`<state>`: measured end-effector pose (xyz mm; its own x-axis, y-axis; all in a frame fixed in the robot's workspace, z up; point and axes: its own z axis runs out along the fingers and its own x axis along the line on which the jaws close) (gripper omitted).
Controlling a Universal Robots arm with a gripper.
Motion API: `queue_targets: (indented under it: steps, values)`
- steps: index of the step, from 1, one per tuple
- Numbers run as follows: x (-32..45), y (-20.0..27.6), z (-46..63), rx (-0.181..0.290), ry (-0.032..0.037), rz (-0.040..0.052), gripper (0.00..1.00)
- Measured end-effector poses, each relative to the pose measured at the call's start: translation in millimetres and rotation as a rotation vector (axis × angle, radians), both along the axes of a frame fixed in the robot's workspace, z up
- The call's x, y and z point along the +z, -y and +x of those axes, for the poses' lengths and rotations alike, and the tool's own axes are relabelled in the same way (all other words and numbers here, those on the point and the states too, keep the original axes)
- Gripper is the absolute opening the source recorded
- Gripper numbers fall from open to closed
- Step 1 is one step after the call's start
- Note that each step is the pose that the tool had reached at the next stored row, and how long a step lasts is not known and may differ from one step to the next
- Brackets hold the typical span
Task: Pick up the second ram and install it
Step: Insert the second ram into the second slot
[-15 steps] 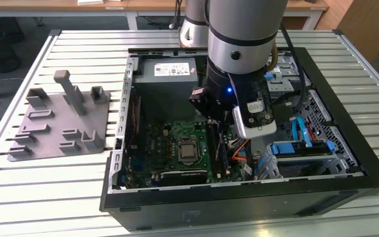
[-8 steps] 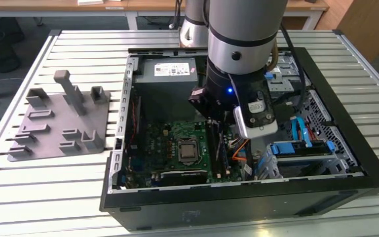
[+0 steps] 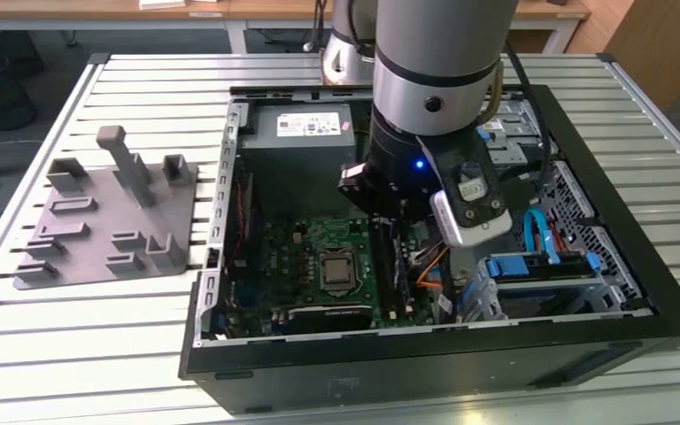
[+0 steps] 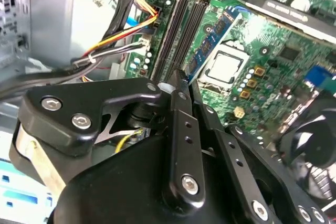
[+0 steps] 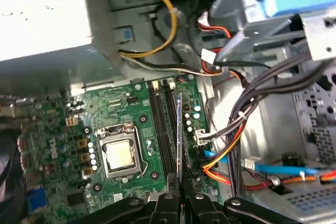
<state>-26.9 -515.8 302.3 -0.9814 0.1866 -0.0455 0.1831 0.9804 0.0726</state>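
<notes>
My gripper (image 3: pixel 389 226) reaches down into the open computer case (image 3: pixel 623 319), over the motherboard's memory area. Its black fingers are shut on the second ram, a thin dark-blue strip. The first wrist view shows the ram (image 5: pixel 180 140) edge-on, running out from the gripper (image 5: pixel 180 196) along the long black sockets (image 5: pixel 160 129). Seen from the second wrist view, the ram's blue face with its pale label (image 4: pixel 212 38) extends past the gripper (image 4: pixel 181 80), between the sockets (image 4: pixel 176 30) and the processor (image 4: pixel 226 66). Whether the ram's edge sits in a socket is unclear.
A grey moulded tray (image 3: pixel 104 221) with posts lies on the slatted table at the exterior view's left. Inside the case are the power supply (image 3: pixel 298 124), a blue drive bay (image 3: pixel 541 266), and bundles of coloured cables (image 5: pixel 236 129) close beside the sockets.
</notes>
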Motion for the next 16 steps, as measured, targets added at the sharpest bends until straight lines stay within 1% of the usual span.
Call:
queue_targets:
  steps: [4, 7, 8, 9, 10, 12, 16]
  values:
    - [-1.5, 0.0, 0.0, 0.074, 0.0, 0.0, 0.14]
    - [-5.0, 0.0, 0.0, 0.126, 0.0, -0.0004, 0.14]
    - [-6.2, 0.0, 0.0, 0.139, 0.0, -0.0016, 0.14]
    - [-8.2, -0.1, 0.0, 0.156, -0.0005, -0.0068, 0.14]
    - [-9.4, -0.5, 0.1, 0.16, -0.0007, -0.0099, 0.14]
    - [-12.7, -2.9, 0.4, 0.162, -0.0012, -0.015, 0.14]
    - [-20.1, -8.6, 2.6, 0.162, -0.0011, -0.0156, 0.14]
